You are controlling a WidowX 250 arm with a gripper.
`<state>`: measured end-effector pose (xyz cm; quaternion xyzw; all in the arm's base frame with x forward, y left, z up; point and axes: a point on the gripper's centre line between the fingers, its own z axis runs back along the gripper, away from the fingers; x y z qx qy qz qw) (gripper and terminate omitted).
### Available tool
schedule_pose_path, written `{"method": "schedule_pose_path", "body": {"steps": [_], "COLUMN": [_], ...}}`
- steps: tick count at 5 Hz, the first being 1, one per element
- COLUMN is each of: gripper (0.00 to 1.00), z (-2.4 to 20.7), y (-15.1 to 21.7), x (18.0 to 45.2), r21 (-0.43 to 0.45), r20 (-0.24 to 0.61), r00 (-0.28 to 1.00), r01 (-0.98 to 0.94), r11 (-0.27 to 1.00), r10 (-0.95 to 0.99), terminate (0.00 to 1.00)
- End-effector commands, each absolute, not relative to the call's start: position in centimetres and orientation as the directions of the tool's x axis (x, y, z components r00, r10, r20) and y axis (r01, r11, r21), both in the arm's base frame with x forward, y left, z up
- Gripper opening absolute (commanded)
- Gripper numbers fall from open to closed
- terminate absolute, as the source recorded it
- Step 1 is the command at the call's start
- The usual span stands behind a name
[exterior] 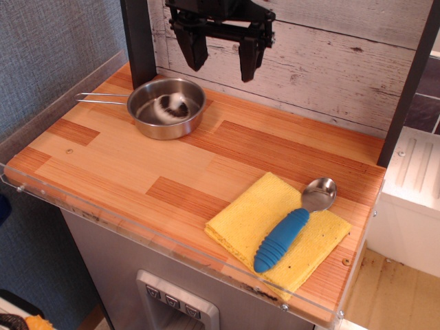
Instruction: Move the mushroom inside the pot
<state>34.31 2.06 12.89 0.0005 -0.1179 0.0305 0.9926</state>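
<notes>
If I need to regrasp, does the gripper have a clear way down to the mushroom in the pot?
Probably yes. The gripper hangs open above and to the right of the pot. The mushroom lies uncovered inside, with nothing over it; only the low rim stands nearby.

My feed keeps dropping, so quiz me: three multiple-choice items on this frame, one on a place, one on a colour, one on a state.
1. Where is the small white toy mushroom?
A. inside the shiny round steel pot
B. on the yellow folded cloth
C. between the gripper's fingers

2. What colour is the handle of the metal spoon?
A. red
B. blue
C. green

3. How is the black gripper?
A. shut on the mushroom
B. open and empty, above the counter
C. down inside the pot

Key: 1 A, it shows as a blurred white shape within the rim. 2 B, the ribbed grip is blue. 3 B, its fingers stand apart, holding nothing.
</notes>
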Motion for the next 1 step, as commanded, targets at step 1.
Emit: {"method": "schedule_pose_path", "body": {"steps": [1], "gripper": [1.00], "z": [14.77], "y": [1.65], "x": [33.36], "r21": [-0.006], "r20": [0.288], "r00": [0.956], "r01": [-0.060], "r11": [0.998], "r10": [0.059], "terminate": [1.00]}}
